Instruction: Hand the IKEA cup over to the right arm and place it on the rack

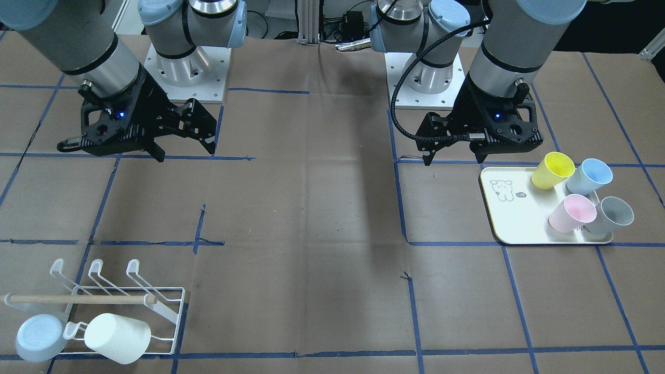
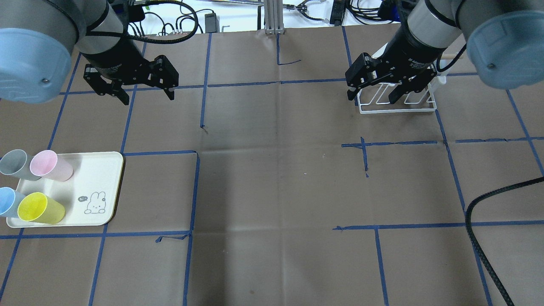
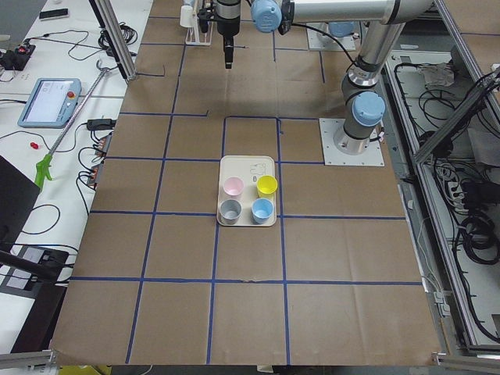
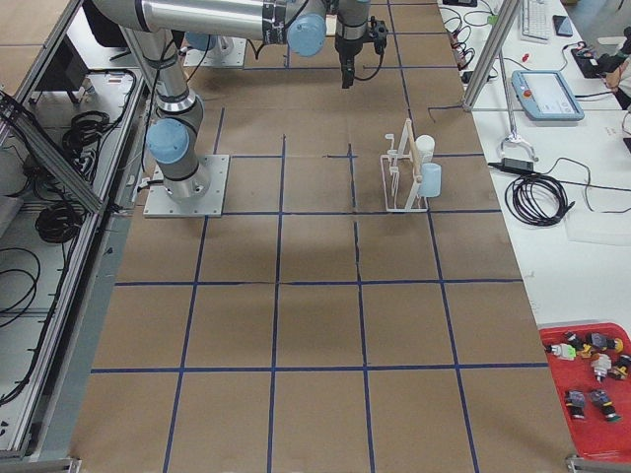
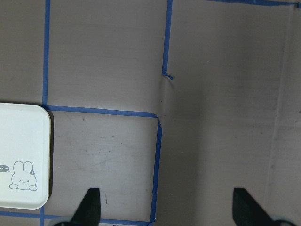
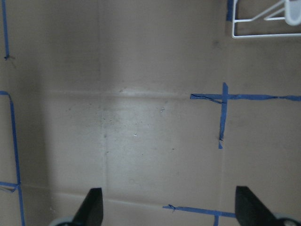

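Four cups stand on a cream tray (image 1: 511, 218): yellow (image 1: 553, 170), light blue (image 1: 589, 176), pink (image 1: 571, 213) and grey (image 1: 610, 215). My left gripper (image 1: 453, 158) hangs open and empty above the table, beside the tray, toward the middle. In the overhead view the left gripper (image 2: 148, 98) is to the right of the tray (image 2: 102, 187). The white wire rack (image 1: 171, 311) with a wooden dowel (image 1: 78, 299) holds a white cup (image 1: 118, 337) and a pale blue cup (image 1: 39, 337). My right gripper (image 1: 185, 153) is open and empty, high above the table on the rack's side (image 2: 373, 99).
Brown paper with a blue tape grid (image 1: 311, 244) covers the table. The arm bases (image 1: 182, 72) (image 1: 426, 78) are bolted at the robot's edge. A thick ribbed cable (image 2: 488, 238) hangs from an arm. The left wrist view shows the tray's corner (image 5: 23, 155); the right wrist view shows the rack's corner (image 6: 265, 28).
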`<move>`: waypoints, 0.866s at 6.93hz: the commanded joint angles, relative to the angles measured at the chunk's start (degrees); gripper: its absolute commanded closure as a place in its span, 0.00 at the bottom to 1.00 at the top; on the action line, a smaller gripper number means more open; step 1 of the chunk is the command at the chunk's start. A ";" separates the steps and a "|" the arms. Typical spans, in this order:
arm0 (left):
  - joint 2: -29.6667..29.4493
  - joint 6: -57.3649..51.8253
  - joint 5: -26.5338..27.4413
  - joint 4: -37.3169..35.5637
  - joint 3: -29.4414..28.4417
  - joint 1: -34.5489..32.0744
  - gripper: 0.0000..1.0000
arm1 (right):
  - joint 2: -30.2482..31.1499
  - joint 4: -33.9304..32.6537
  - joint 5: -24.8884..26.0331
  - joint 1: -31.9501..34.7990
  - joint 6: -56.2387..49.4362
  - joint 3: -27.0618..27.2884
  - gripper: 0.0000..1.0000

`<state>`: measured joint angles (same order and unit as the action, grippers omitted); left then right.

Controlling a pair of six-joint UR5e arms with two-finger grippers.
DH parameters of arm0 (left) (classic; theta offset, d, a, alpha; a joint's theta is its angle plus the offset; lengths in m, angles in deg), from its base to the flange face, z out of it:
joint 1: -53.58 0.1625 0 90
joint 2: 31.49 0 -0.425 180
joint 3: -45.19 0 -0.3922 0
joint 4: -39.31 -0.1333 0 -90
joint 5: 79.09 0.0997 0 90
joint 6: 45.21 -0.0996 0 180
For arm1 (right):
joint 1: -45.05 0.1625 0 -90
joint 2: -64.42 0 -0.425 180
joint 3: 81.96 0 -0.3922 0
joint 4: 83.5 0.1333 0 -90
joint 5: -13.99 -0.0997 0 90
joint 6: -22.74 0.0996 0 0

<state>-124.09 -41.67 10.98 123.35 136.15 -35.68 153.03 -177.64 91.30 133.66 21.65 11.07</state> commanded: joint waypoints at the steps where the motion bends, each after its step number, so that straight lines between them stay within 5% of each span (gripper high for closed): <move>1: 0.05 -0.02 0.01 0.51 0.00 -0.04 0.00 | 4.97 0.80 8.95 1.74 6.18 0.14 0.00; 6: -0.13 -0.02 -0.07 0.51 0.00 -0.04 0.00 | 8.34 0.79 10.83 2.10 6.18 4.27 0.00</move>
<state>-124.19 -41.69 10.91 123.86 136.16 -35.72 161.36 -177.13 101.57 135.68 27.83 15.24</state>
